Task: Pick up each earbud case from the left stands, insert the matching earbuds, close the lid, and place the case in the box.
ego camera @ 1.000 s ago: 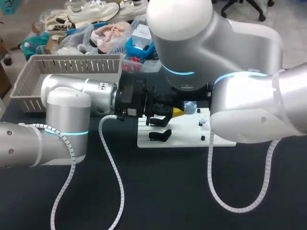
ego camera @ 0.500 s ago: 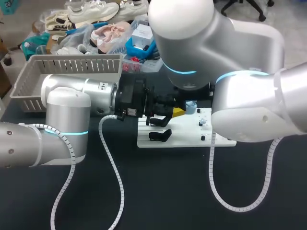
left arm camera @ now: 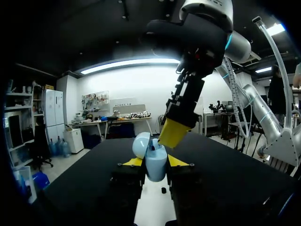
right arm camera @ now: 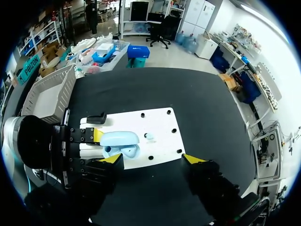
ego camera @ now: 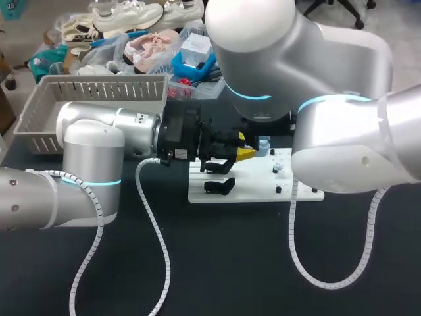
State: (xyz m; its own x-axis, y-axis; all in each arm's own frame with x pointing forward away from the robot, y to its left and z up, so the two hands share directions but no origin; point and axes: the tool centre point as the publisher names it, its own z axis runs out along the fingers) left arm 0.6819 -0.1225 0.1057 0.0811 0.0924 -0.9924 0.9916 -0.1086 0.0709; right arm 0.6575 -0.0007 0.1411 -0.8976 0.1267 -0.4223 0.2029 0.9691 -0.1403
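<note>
Head view is showing the left gripper (ego camera: 238, 150) lying level over the white board (ego camera: 250, 192), a flat matte plate on the black table (ego camera: 217, 263). Only a sliver of the pale blue earbud case (ego camera: 263, 143) is peeking out past its yellow tip, above the board's far edge, since the right arm's glossy rounded shell is covering the rest. A curved black stand (ego camera: 219, 186) is sitting on the board's left end, and a grey slatted basket (ego camera: 39, 122) is lying well left of the board. Right wrist view is looking down on the board, where the right gripper (right arm camera: 153, 159) is hanging with fingers spread wide, gripping nothing; a tiny pale item on the board is too small to identify. Left wrist view is showing the left fingers pressing both sides of the smooth, rounded case, its lid standing open, with most of the board hiding beneath them.
</note>
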